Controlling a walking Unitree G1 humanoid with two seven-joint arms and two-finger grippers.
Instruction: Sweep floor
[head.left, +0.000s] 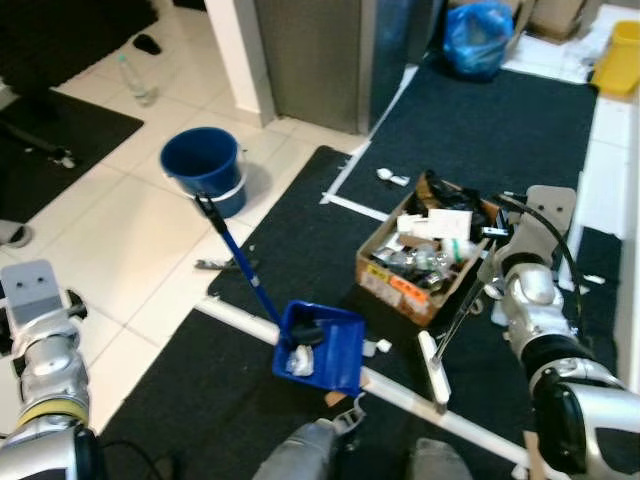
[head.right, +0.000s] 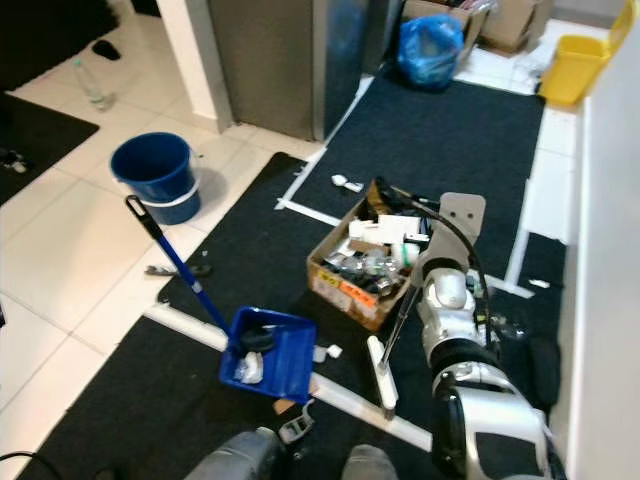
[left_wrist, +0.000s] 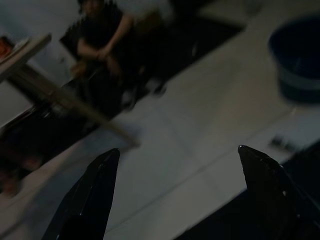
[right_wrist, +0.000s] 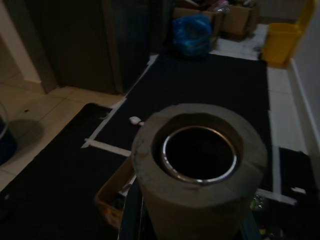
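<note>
On the dark mat (head.left: 480, 130), cardboard box (head.left: 425, 262) beside broom (head.left: 440, 350)-gripping right tool (right_wrist: 192, 220), left tool (left_wrist: 180, 192) open.

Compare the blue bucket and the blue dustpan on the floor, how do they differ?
The blue bucket is round and deep; the blue dustpan is flat, boxy and long-handled. The bucket stands on white tile; the dustpan sits on dark carpet by a white strip. The dustpan holds debris; the bucket's contents can't be made out. Both are blue plastic.
</note>
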